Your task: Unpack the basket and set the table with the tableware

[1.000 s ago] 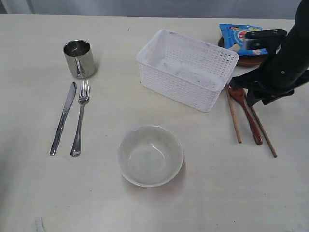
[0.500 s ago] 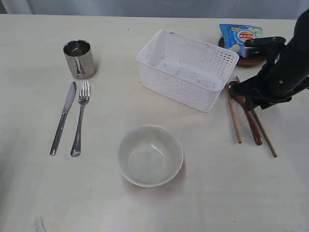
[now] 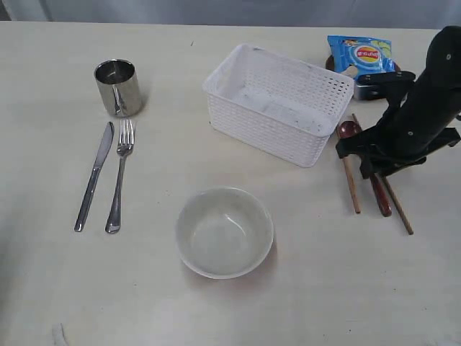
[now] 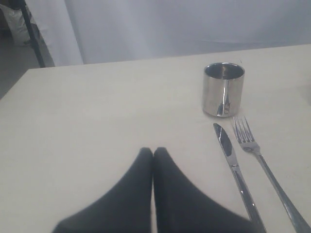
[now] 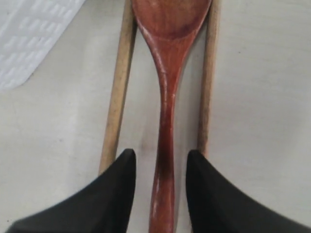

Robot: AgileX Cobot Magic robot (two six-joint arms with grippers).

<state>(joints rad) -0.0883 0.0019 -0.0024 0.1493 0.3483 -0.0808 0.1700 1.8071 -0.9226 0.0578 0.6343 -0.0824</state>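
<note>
We see the reddish-brown spoon point(image 5: 167, 97) lying on the table point(image 3: 324, 288) between the two chopsticks point(image 5: 116, 97), at four o'clock from the basket point(image 3: 259, 126). Our right gripper point(image 5: 160, 155) straddles its handle, jaws partly apart and gripping nothing. The bowl point(image 3: 225, 232) sits at seven o'clock from the basket. Our left gripper point(image 4: 153, 153) is closed and empty.

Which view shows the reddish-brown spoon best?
The right wrist view: the spoon fills the frame, lying between two chopsticks. The exterior view shows it small, partly behind the right arm. The left wrist view misses it.
</note>
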